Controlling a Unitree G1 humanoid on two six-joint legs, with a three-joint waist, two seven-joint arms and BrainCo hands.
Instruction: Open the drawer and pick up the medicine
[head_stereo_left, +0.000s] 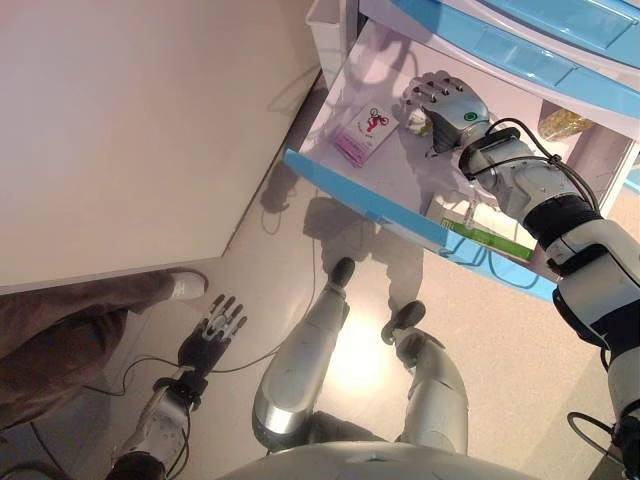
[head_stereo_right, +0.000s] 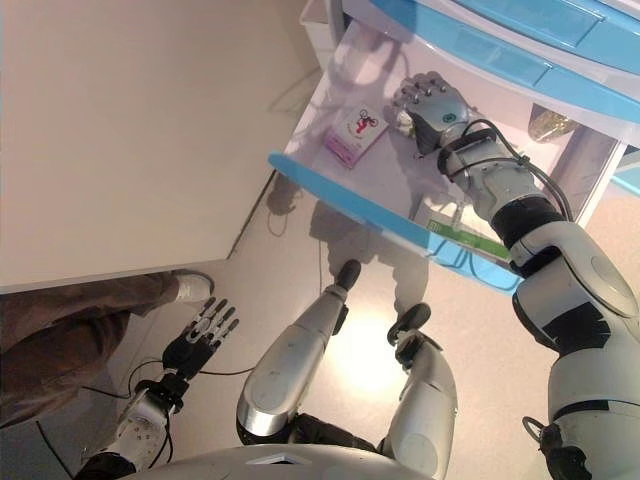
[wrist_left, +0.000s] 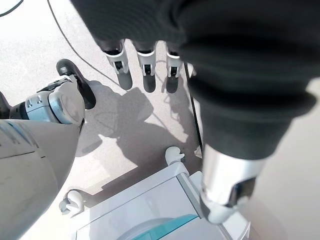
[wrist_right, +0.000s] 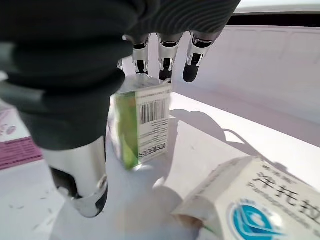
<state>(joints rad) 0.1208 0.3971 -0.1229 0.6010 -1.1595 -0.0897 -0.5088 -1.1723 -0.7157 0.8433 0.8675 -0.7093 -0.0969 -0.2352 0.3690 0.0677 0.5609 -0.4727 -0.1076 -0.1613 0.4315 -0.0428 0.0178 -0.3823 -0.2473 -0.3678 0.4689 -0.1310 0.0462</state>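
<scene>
Pale floor lies below the open blue-fronted drawer (head_stereo_left: 340, 190) — inside, the right hand (head_stereo_left: 445, 100) has a green-and-white medicine box (wrist_right: 142, 125) between its open thumb and fingers, beside a pink box (head_stereo_left: 366, 133). Left hand (head_stereo_left: 212, 335) hangs low, fingers relaxed and straight.

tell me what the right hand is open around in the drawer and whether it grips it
The right hand is open around a small green-and-white box standing upright between fingers and thumb, not yet gripped, in the open drawer. The left hand holds nothing.
</scene>
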